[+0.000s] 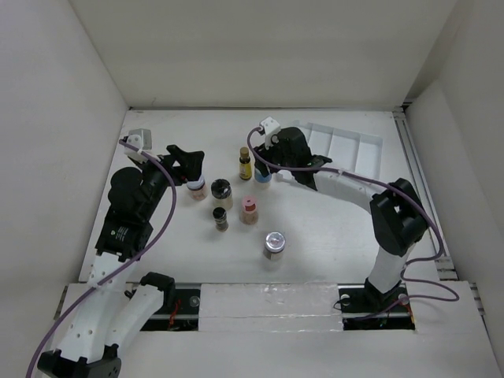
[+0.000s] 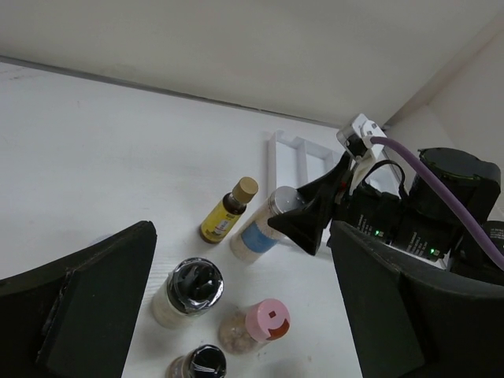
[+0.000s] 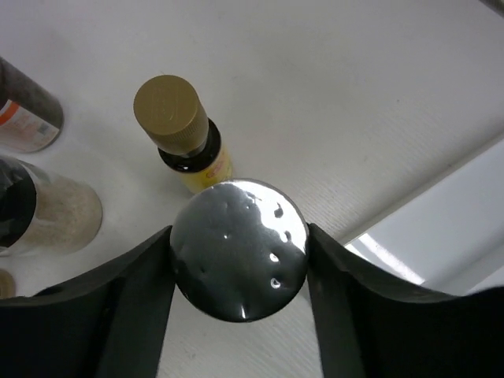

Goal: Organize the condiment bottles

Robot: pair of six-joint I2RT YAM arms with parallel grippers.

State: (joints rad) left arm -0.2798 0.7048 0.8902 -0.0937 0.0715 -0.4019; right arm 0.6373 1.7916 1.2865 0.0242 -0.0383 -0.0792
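My right gripper (image 1: 263, 163) is closing on the silver cap of the blue-labelled bottle (image 1: 262, 178), which stands on the table; in the right wrist view both fingers are at the cap (image 3: 239, 249). The slim yellow-labelled bottle (image 1: 245, 164) stands just left of it. My left gripper (image 1: 192, 167) is open and empty, above a pale-capped jar (image 1: 196, 188). In the left wrist view its wide jaws frame a black-capped jar (image 2: 189, 289), a pink-capped jar (image 2: 257, 324) and a small dark jar (image 2: 198, 366). A silver-capped jar (image 1: 274, 245) stands alone nearer the front.
The white divided tray (image 1: 346, 146) lies at the back right, just behind my right arm, and its edge shows in the right wrist view (image 3: 441, 236). White walls close in the table at the left, back and right. The small grey block (image 1: 138, 135) at the back left is the camera on my left arm.
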